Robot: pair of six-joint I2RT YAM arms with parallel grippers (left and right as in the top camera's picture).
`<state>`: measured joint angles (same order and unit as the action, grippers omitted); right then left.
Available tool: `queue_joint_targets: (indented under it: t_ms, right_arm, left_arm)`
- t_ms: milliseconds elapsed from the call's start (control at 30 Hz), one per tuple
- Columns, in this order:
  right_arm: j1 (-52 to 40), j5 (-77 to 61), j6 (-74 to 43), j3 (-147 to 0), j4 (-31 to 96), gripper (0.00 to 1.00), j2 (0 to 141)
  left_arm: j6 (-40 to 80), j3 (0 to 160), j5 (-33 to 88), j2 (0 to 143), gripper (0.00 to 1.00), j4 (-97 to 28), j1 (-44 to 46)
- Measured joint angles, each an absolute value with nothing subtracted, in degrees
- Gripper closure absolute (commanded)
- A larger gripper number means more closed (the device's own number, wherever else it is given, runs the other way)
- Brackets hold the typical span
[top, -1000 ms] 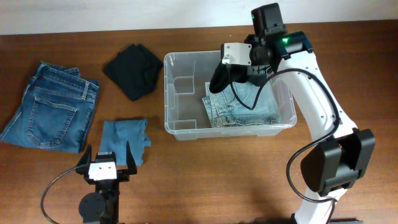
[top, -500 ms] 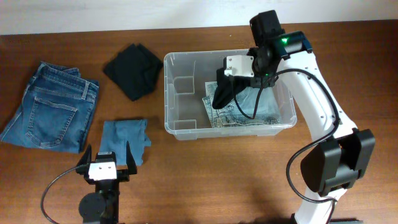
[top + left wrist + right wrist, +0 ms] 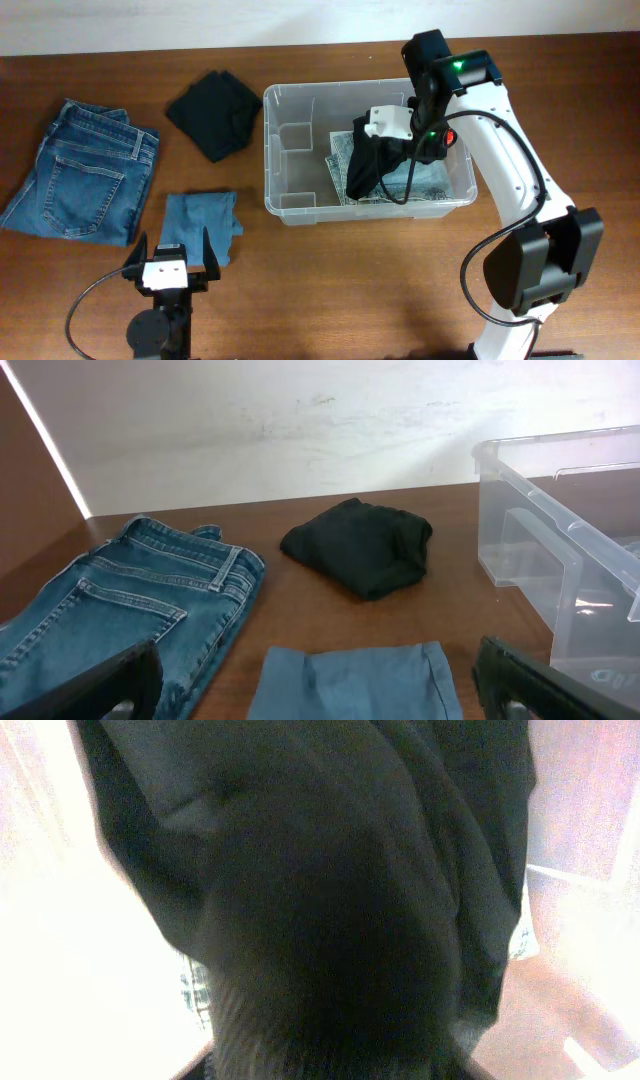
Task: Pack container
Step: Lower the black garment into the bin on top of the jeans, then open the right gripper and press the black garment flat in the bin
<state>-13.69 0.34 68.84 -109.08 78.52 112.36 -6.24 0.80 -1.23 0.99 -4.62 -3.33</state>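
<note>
Right fingers (image 3: 370, 140) release a black garment (image 3: 361, 172) over the container (image 3: 287, 203) (wooden table (image 3: 350, 285), white wall (image 3: 300, 430)); left fingers (image 3: 542, 682) spread.

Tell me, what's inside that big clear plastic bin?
Folded light-blue jeans lie in the clear plastic bin; a black garment in the right gripper hangs over them, hiding whatever lies beneath.

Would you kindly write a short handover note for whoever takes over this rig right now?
Left pincer: open, idle by the blue cloth.
Right pincer: letting go of a dark garment hanging over the packed jeans in the container.
Done: one pair of jeans in.
Left: finish releasing the dark garment, then pack the folded jeans, black bundle and blue cloth from the table.
</note>
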Motion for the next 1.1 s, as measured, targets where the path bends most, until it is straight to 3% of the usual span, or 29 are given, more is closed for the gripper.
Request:
queue_joint_targets:
  t_ms: [100,167,433,533,600,800,1100]
  right_arm:
    - [-13.7,0.1,67.5,-109.1,79.7,0.33,112.4]
    - [-13.7,0.1,67.6,-109.1,80.4,0.28,112.4]
    - [-13.7,-0.6,67.3,-109.1,81.2,0.25,112.4]
    - [-13.7,-2.9,67.1,-109.1,80.6,0.37,112.4]
    - [-13.7,-5.6,66.1,-109.1,79.6,0.59,112.4]
    - [-13.7,-13.1,56.0,-109.1,74.3,0.96,112.4]
    - [-13.7,-16.4,34.5,-109.1,71.0,0.96,112.4]
  left_arm:
    - [-6.2,0.8,-1.2,1.0,0.01,-4.6,-3.3]
    - [-6.2,0.8,-1.2,1.0,0.01,-4.6,-3.3]
    - [-6.2,0.8,-1.2,1.0,0.00,-4.6,-3.3]
    - [-6.2,0.8,-1.2,1.0,0.01,-4.6,-3.3]
    - [-6.2,0.8,-1.2,1.0,0.00,-4.6,-3.3]
    - [-6.3,0.8,-1.2,1.0,0.00,-4.6,-3.3]
    - [-6.3,0.8,-1.2,1.0,0.00,-4.6,-3.3]
